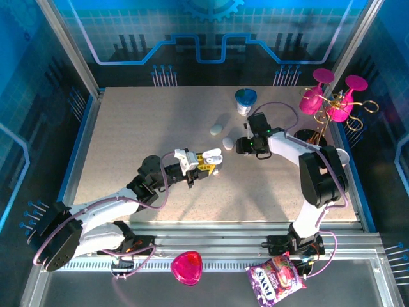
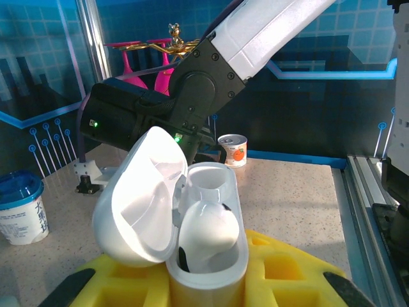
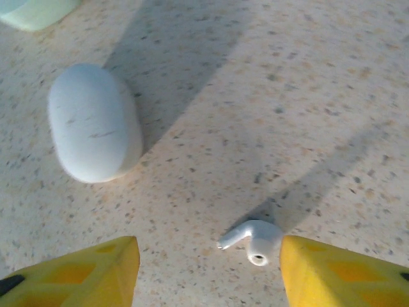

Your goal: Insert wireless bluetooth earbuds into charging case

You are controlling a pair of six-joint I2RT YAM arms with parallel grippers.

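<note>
Left gripper [image 1: 208,161] clamps an open case [image 2: 211,187], earbud [image 2: 208,231] inside. Right gripper [image 3: 208,256], jaws apart, straddles a second earbud [image 3: 259,238].

Chinese characters on white cup [image 2: 19,220], large white letters on purple bag [image 1: 276,281]

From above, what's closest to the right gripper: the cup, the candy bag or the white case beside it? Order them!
1. White case, just left of the right gripper.
2. Blue-lidded cup, farther back.
3. Candy bag, by the arm's base.
</note>
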